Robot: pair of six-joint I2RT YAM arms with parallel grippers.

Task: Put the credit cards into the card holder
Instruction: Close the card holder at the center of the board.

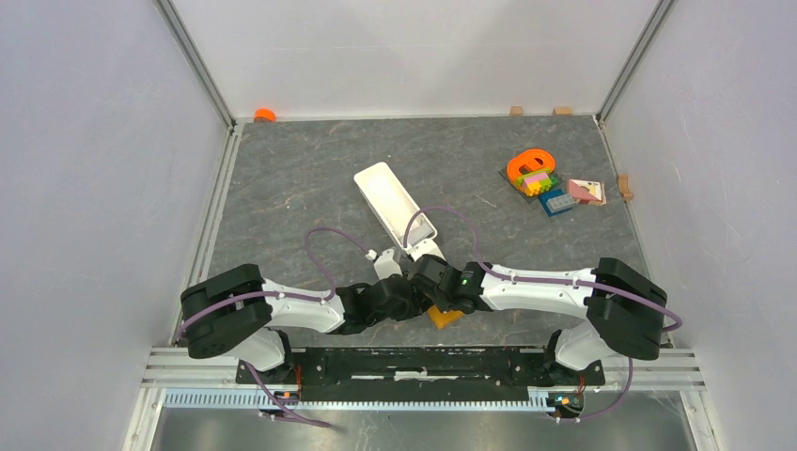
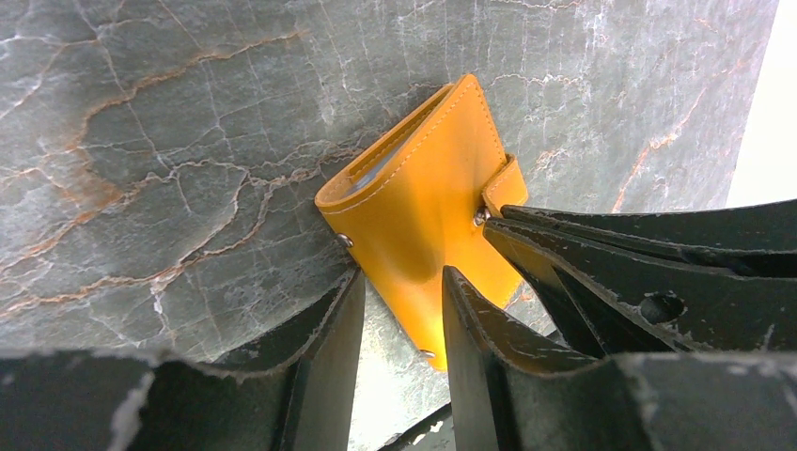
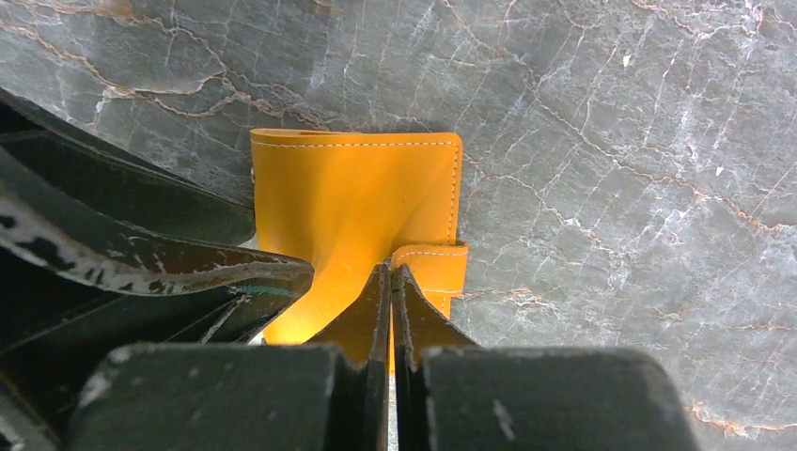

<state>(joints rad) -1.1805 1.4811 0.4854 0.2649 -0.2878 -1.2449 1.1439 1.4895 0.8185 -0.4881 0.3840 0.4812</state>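
The orange-tan card holder (image 2: 423, 202) lies folded on the grey marbled table, its pale inner pocket edge just showing. In the top view only its corner (image 1: 445, 318) shows beneath the two wrists. My right gripper (image 3: 390, 270) is shut on the holder's snap tab (image 3: 432, 263); its fingers (image 2: 564, 254) enter the left wrist view from the right. My left gripper (image 2: 404, 274) is closed on the holder's side, one finger (image 2: 470, 329) overlapping it. The left fingers (image 3: 188, 268) show beside the holder in the right wrist view. No credit card is clearly visible.
A long white tray (image 1: 395, 199) lies diagonally just behind the grippers. A pile of toy blocks with an orange ring (image 1: 531, 167), plus flat blue and pink pieces (image 1: 571, 195), sits at the back right. Small blocks line the back wall.
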